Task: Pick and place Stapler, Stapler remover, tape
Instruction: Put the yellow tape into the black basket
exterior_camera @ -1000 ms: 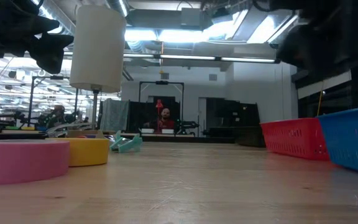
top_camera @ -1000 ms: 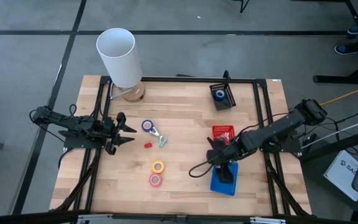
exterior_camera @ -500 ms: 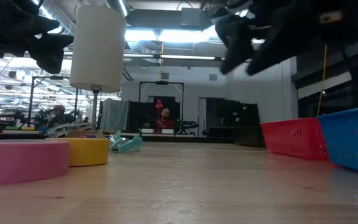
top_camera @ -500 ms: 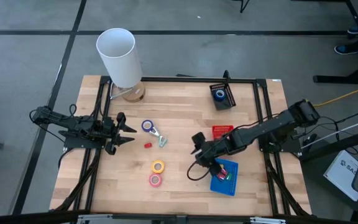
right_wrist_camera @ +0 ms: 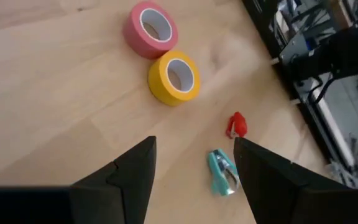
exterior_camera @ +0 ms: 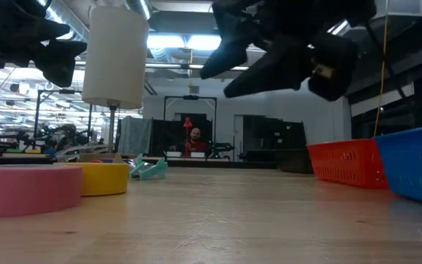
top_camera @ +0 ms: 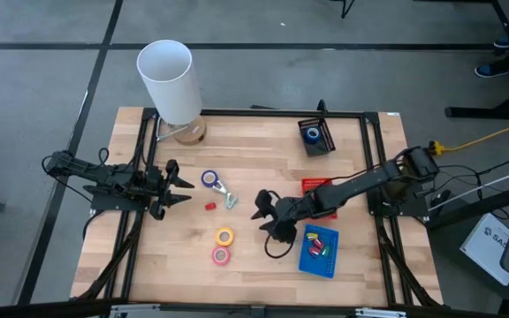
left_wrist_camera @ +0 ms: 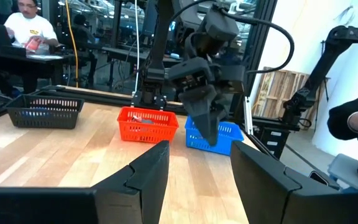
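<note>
Right gripper point(top_camera: 264, 217) spread wide, empty, above bare wood | we see yellow tape ring point(right_wrist_camera: 174, 77) and pink tape ring point(right_wrist_camera: 150, 28) nearby | left gripper point(top_camera: 181, 188) parted, empty | no legible writing

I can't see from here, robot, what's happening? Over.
Right gripper open, empty, nearing yellow tape. Left gripper open, waiting at the left edge. Nothing in the way.
</note>
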Robot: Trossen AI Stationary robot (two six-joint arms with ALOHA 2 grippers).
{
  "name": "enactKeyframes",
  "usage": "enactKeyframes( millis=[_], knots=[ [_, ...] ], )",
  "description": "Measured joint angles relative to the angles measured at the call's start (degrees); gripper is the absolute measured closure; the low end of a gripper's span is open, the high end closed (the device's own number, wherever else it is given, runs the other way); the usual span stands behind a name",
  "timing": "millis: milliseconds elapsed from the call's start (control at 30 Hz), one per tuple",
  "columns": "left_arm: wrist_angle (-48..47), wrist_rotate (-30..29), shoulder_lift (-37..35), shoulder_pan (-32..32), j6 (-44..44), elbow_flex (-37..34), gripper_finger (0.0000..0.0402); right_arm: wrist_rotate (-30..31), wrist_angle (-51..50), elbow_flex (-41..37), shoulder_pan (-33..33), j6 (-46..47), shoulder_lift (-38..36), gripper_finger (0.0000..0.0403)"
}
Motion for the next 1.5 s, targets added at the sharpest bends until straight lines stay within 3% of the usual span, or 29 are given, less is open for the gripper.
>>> enactKeyframes(
  millis=[367,600,867,1033,1333,1500],
  knots=[
    [0.02,0.00,0.02,-0.01,0.00,0.00,0.0233,-5.46,-4.13,8.81,-0.36,-6.25,6.86,0.0185],
    [0.13,0.00,0.02,-0.01,0.00,-0.01,0.0233,-9.57,-8.61,19.20,-0.73,-10.38,15.46,0.0185],
    [-0.22,0.00,0.02,0.00,0.00,-0.02,0.0233,-9.77,-9.70,29.05,-1.39,-13.57,26.17,0.0188],
    [-0.09,-0.02,0.02,0.00,0.00,-0.02,0.0233,-11.29,-14.54,32.45,-2.29,-13.21,29.60,0.0216],
    [0.06,-0.02,0.02,-0.02,0.00,-0.02,0.0233,-18.30,-14.37,32.92,-2.91,-11.63,31.82,0.0288],
    [0.13,-0.02,0.02,0.00,0.00,0.00,0.0233,-19.09,-16.20,33.09,-2.96,-9.44,31.65,0.0333]
  ],
)
